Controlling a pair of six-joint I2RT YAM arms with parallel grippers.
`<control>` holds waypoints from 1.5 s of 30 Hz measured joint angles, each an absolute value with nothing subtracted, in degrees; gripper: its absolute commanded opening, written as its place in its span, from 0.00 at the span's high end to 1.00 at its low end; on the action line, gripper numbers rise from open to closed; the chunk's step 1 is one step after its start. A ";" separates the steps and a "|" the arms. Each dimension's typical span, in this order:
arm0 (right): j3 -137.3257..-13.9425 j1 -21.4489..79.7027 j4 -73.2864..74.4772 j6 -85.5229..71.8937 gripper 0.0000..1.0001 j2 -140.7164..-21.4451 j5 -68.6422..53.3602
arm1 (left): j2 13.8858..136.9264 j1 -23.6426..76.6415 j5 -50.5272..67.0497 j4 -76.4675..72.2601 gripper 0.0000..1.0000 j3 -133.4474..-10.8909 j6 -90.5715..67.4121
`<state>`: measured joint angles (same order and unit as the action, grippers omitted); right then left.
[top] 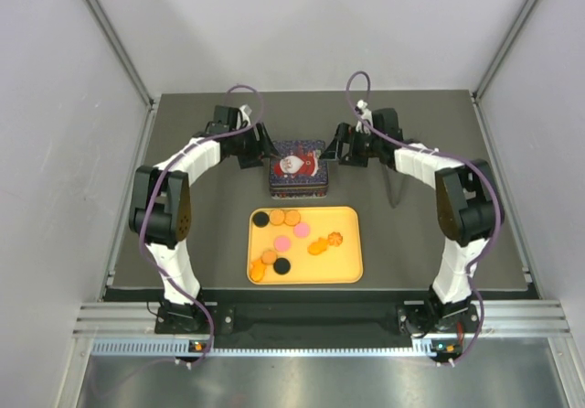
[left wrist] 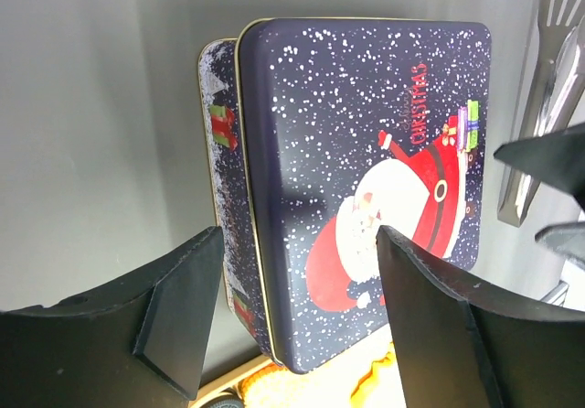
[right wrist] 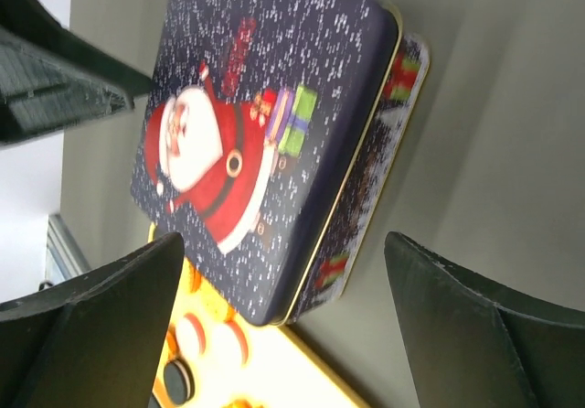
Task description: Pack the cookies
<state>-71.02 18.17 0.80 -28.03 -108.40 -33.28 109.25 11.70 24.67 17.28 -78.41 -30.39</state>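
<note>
The cookies point(top: 283, 241), round and orange, pink and black, lie spread on a yellow tray point(top: 343, 266). Behind the tray sits a closed dark blue tin point(top: 298, 167) with a Santa on its lid. My left gripper point(top: 263, 155) hangs open at the tin's left side and my right gripper point(top: 331, 152) hangs open at its right side. In the left wrist view the gripper point(left wrist: 292, 307) frames the tin's point(left wrist: 347, 134) near corner without touching it. In the right wrist view the gripper point(right wrist: 283, 321) stands wide around the tin's point(right wrist: 265, 79) corner, with cookies point(right wrist: 196, 335) below.
Metal tongs point(left wrist: 539, 106) lie on the dark table to the right of the tin, also seen as a thin dark shape point(top: 395, 188). Grey walls close in the table on three sides.
</note>
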 measured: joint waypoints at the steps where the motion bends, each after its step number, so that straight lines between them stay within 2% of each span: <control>1: -71.70 18.00 0.84 -28.01 0.09 -108.84 -33.32 | 109.25 11.70 24.64 17.41 0.27 -78.54 -30.26; 6: -77.47 17.39 1.06 -27.64 0.08 -114.28 -33.56 | 108.62 11.73 24.51 18.11 0.27 -77.38 -30.09; 14: -89.52 17.19 1.17 -26.52 0.07 -124.33 -33.93 | 101.91 11.70 24.67 17.58 0.25 -67.53 -31.48; 22: -98.32 17.08 1.21 -26.57 0.08 -130.50 -34.50 | 98.15 11.70 27.86 12.88 0.20 -60.86 -35.86; 32: -103.66 18.31 4.12 -26.52 0.08 -134.30 -34.79 | 98.08 11.92 32.18 6.66 0.19 -56.95 -41.17; 45: -103.98 20.38 5.23 -25.96 0.10 -134.69 -35.07 | 97.21 14.70 32.51 5.23 0.18 -55.68 -46.26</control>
<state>-103.98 20.38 5.23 -25.96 -134.69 -35.07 97.21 14.70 32.51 5.23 -55.68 -46.26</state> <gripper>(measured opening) 0.905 0.820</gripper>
